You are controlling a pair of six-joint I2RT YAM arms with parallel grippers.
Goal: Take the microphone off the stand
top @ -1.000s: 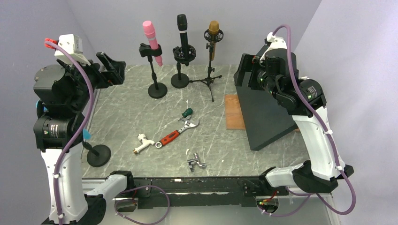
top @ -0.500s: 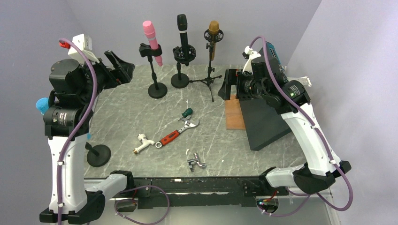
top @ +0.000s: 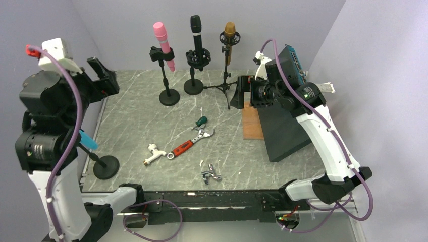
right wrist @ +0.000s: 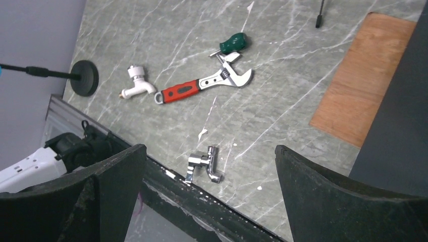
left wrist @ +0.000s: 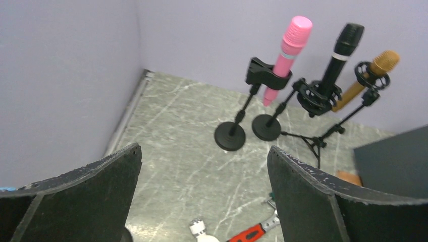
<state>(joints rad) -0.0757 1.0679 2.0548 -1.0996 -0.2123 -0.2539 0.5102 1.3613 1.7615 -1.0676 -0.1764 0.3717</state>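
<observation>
Tipping is the main hazard. Three microphones stand in a row at the far wall, well behind the wrench [top: 189, 143]: a pink microphone [top: 162, 40] tilted in a clip, a black microphone [top: 196, 27] upright in a ring mount, and a gold microphone [top: 230, 31] on a tripod [top: 224, 86]. The task does not say which one is meant. The stands are close together, so pulling sideways instead of along the holder would likely drag a stand over into the one beside it. The tripod's thin legs look the easiest to upset.

The left gripper [top: 103, 78] hangs high, far left of the wrench, with its claw released and nothing between the fingers. The right gripper [top: 241, 93] is behind and right of the wrench, just beside the tripod's legs, also spread wide and empty. A careless swing from there could clip a leg.

A green-handled tool [top: 201, 121] touches the wrench's head. A white tap [top: 153, 154] lies just left of the wrench and a chrome fitting [top: 211, 174] lies nearer than it. Right of the wrench are a wooden board [top: 251, 121] and a dark box [top: 280, 128]. The box crowds the right arm's path. Far left of the wrench, a fourth stand [top: 106, 167] leans under the left arm with something blue [top: 87, 140] at its top, mostly hidden.
</observation>
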